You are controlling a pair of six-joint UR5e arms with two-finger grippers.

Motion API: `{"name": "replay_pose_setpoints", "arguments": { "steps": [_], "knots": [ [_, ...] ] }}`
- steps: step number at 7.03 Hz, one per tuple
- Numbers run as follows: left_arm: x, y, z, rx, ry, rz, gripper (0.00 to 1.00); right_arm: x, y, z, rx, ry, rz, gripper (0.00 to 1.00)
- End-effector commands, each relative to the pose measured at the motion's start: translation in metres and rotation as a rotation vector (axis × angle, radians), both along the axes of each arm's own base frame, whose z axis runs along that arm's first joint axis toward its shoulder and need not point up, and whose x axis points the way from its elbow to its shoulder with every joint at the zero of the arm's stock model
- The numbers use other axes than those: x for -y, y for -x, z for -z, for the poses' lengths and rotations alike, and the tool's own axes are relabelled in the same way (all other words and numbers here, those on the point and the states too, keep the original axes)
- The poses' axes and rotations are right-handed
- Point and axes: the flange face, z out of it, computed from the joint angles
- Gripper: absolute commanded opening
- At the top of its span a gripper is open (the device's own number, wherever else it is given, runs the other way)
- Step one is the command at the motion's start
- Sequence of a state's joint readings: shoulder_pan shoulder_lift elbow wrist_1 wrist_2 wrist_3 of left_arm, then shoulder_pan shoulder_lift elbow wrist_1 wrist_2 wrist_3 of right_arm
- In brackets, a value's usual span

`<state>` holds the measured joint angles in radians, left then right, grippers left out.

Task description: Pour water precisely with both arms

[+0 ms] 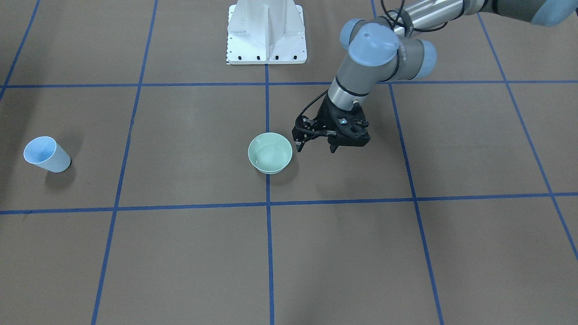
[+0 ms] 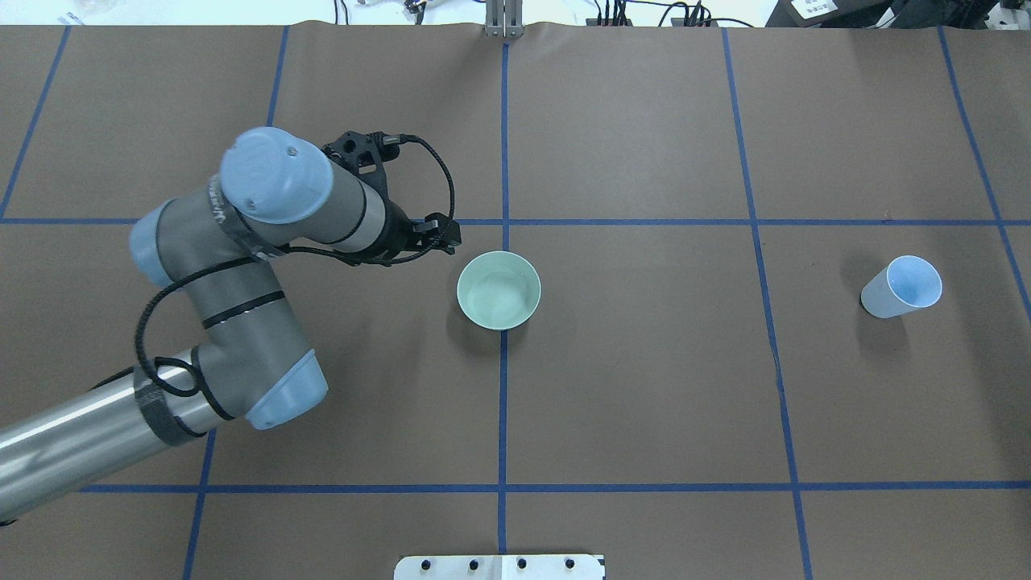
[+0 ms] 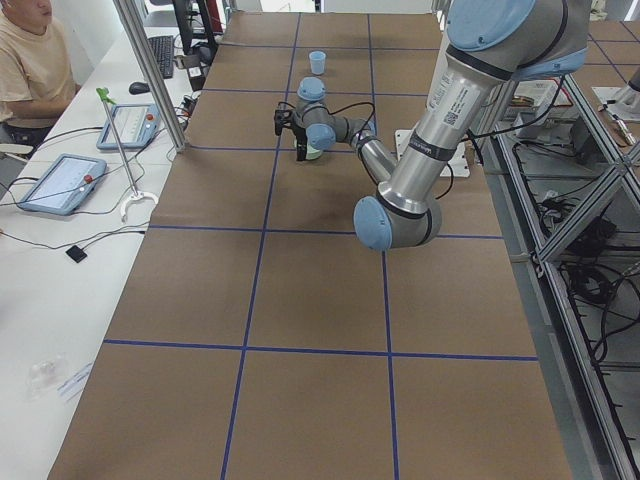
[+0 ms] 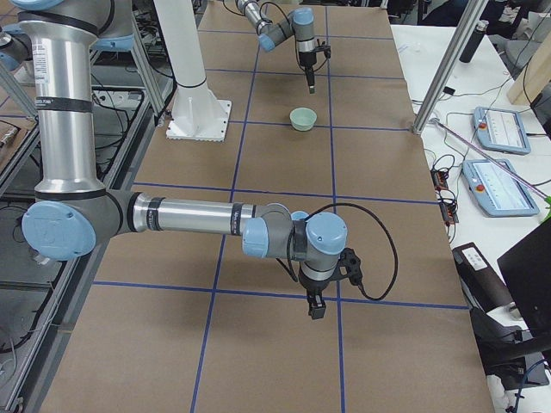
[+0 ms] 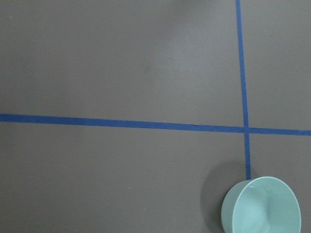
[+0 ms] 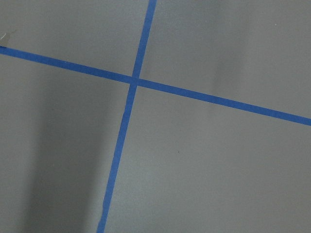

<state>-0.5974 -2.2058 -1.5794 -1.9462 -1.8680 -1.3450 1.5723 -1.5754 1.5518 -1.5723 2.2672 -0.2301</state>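
Note:
A pale green bowl [image 1: 270,152] stands at the table's middle on a blue tape line; it also shows in the overhead view [image 2: 498,290] and the left wrist view [image 5: 261,206]. No water shows in it. My left gripper [image 1: 316,149] hangs beside the bowl, just clear of its rim, open and empty. A pale blue cup [image 2: 900,287] stands alone far off on my right side. My right gripper [image 4: 316,308] shows only in the exterior right view, low over the table; it is open.
The white pedestal base [image 1: 266,34] stands behind the bowl. Blue tape lines [image 2: 503,403] grid the brown table. A person [image 3: 30,60] sits at a side bench with tablets beyond the table's far edge.

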Motion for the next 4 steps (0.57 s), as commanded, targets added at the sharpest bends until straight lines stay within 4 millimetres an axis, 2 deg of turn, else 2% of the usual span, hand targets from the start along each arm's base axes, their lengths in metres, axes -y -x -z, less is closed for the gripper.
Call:
{"name": "replay_pose_setpoints", "arguments": {
  "steps": [1,2,3,4],
  "knots": [
    [-0.007,-0.05,-0.004,0.048,0.008,-0.004,1.0,-0.001,0.0,0.0,0.0,0.001,0.0,1.0],
    [-0.019,-0.06,-0.002,0.05,-0.001,-0.014,0.97,-0.001,0.0,0.0,0.0,0.001,0.0,1.0],
    [-0.025,-0.065,-0.002,0.054,-0.01,-0.014,0.5,-0.001,0.0,0.0,0.0,-0.001,0.0,1.0],
    [-0.029,-0.069,-0.002,0.055,-0.011,-0.022,0.08,-0.001,0.0,0.0,0.0,-0.001,0.0,1.0]
  ]
}}
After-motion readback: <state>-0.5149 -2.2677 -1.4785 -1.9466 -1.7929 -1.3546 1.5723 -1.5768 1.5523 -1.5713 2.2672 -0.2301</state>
